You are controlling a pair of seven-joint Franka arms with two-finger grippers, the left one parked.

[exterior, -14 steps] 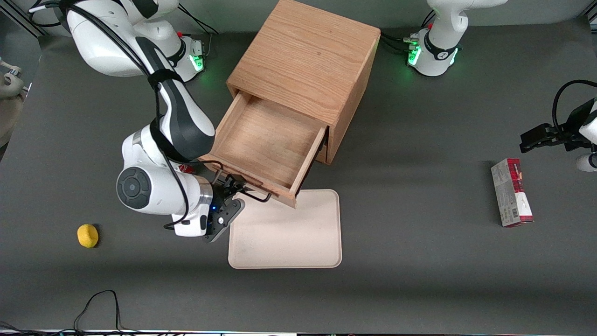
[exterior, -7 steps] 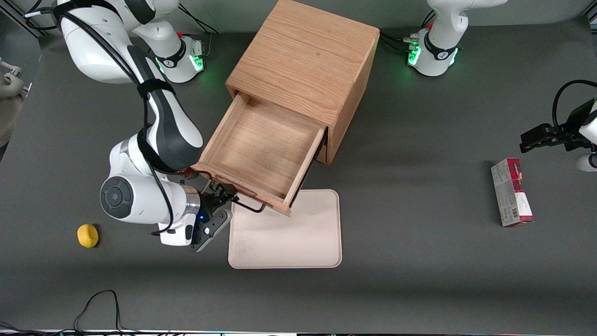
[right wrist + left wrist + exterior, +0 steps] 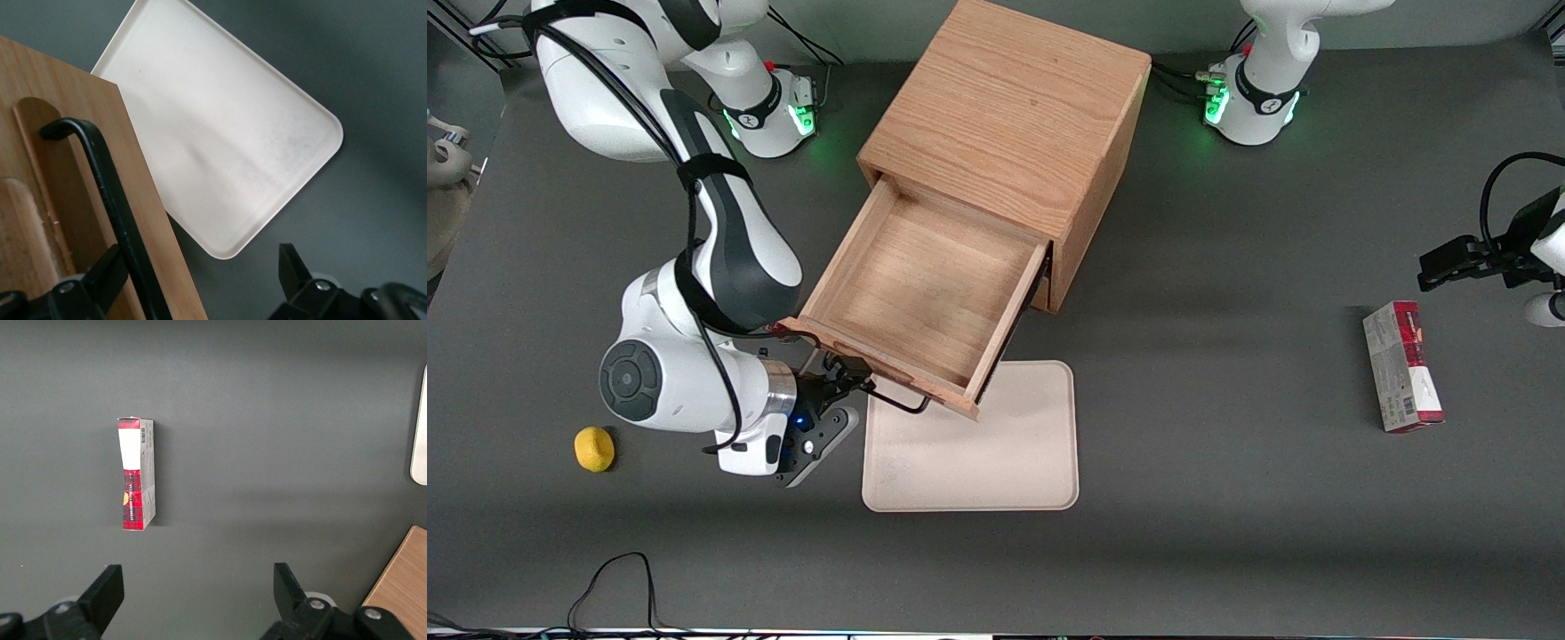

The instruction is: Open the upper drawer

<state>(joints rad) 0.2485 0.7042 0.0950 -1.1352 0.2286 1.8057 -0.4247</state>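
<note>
Nearest the front camera, on the dark table (image 3: 1227,533), lies a flat cream tray (image 3: 978,453) with round corners. A small yellow ball-like thing (image 3: 594,448) sits by itself toward the working arm's end of the table. A red and white box (image 3: 1401,366) lies on its side toward the parked arm's end.

A little farther from the camera than the tray is the tool (image 3: 845,384) on the white right arm (image 3: 720,267). It is at the front of the upper drawer (image 3: 925,293), right at the black wire handle (image 3: 898,402). In the right wrist view the tool (image 3: 200,280) has its fingers spread wide. The handle (image 3: 117,207) runs down between them, close by one finger (image 3: 100,277), and the other finger is well apart from it. The tool is not squeezing the handle.

The upper drawer is pulled far out of the oak cabinet (image 3: 1014,116). Its front edge hangs over a far corner of the tray. You can look down into the drawer and see its bare wood floor.

Farthest from the camera stands the cabinet itself, a tall wood block turned at a slant on the table.
</note>
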